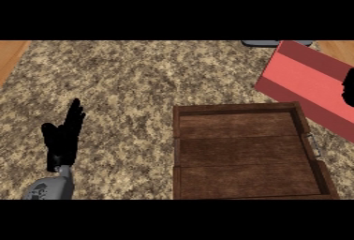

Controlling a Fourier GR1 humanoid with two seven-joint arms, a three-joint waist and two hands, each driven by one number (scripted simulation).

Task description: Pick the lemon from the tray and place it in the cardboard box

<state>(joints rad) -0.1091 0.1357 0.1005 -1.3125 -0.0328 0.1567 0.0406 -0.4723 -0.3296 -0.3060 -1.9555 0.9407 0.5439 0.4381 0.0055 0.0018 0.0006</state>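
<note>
A brown wooden tray [243,154] lies at the lower right of the counter, and nothing shows inside it. A red open box [304,82] sits tilted at the upper right, beyond the tray. No lemon is visible anywhere. My right hand [348,89] shows only as a dark shape at the right edge, over the red box; most of it is cut off by the view's edge. My left hand [63,136] rests open at the left, fingers pointing up, well away from the tray.
The speckled stone counter [117,79] fills the view, with wooden strips at its top corners. A grey object [268,43] peeks in at the top edge, behind the red box.
</note>
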